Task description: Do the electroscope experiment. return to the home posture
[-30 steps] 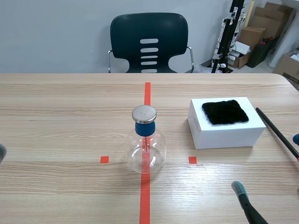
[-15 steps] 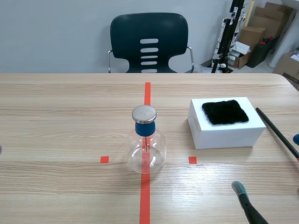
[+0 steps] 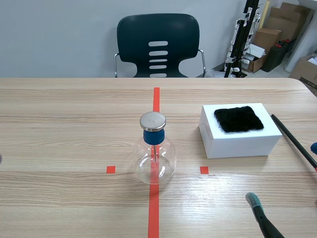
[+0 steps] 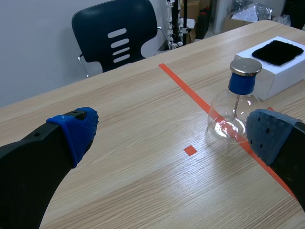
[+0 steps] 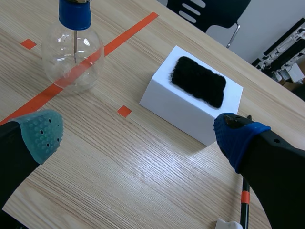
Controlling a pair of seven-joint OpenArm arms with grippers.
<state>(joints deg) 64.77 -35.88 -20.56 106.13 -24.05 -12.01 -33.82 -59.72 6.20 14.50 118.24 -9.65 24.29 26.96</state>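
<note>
Electroscope stands free; left tool and right tool gape wide, empty, so homing likely needs only retraction.

Electroscope is standing upright on the counter, sitting right on the center tape line. It's a clear round glass flask w/ a blue stopper, a flat silver disc on top and a thin pin hanging inside. White box is sitting to its right, apart from it, w/ a black fuzzy pad lying on top. Black rod is lying flat just right of the box.
</note>
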